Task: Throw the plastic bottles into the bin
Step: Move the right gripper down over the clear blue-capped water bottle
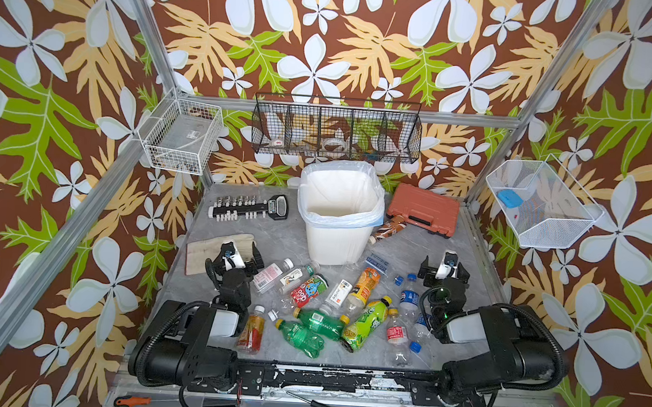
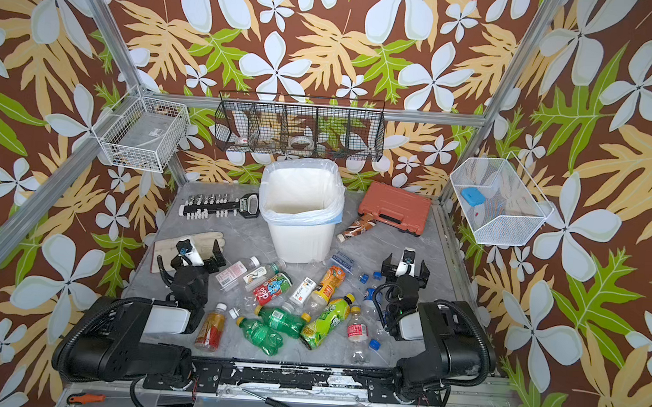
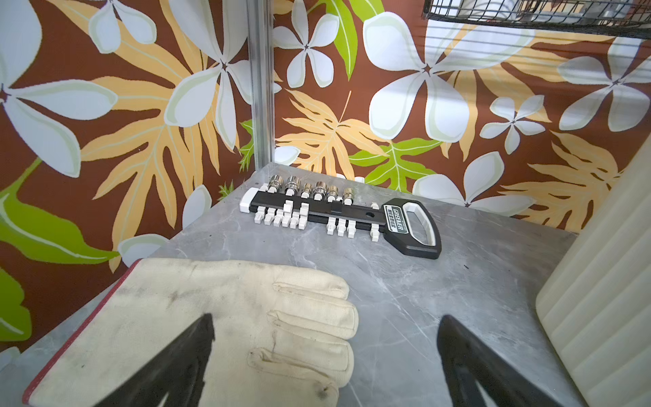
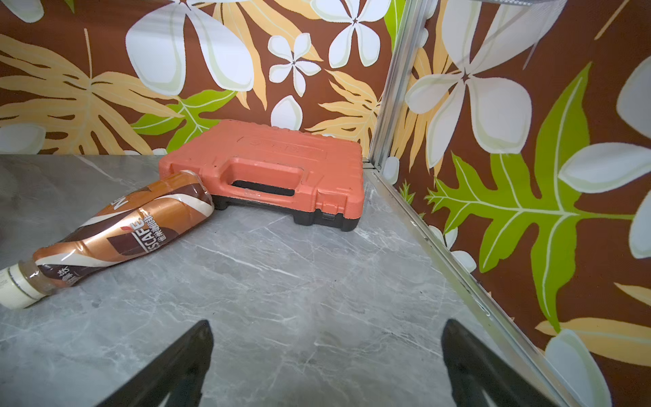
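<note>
Bottles [image 1: 317, 322] lie on their sides in a loose heap on the table [image 1: 275, 244], between the two arms and in front of the bin [image 1: 335, 244]. One coffee bottle [image 4: 130, 229] lies apart, beside the bin with its base against the case [image 4: 267, 169]. The left gripper [image 3: 326, 319] hangs over the glove [image 3: 211, 299], jaws spread and nothing between them; the right gripper [image 4: 327, 322] is likewise wide apart and empty over bare table. Trouble is likely in the heap: the bottles touch and overlap, so a finger coming down on one may shove its neighbours, and round ones could roll toward the front edge. Crushed thin plastic may slip out of a pinch, and loose caps [image 1: 398, 280] could be picked by mistake. The tall bin calls for a high lift; a low carry could knock it or snag the bag [image 1: 316, 217]. The bin looks empty. The black basket [image 1: 338, 100] on the back wall holds tape rolls [image 1: 334, 145] and small bits I cannot make out. The mesh basket [image 1: 548, 225] at right holds a blue object [image 1: 509, 198], and the white basket [image 1: 172, 160] at left holds something flat and pale.
</note>
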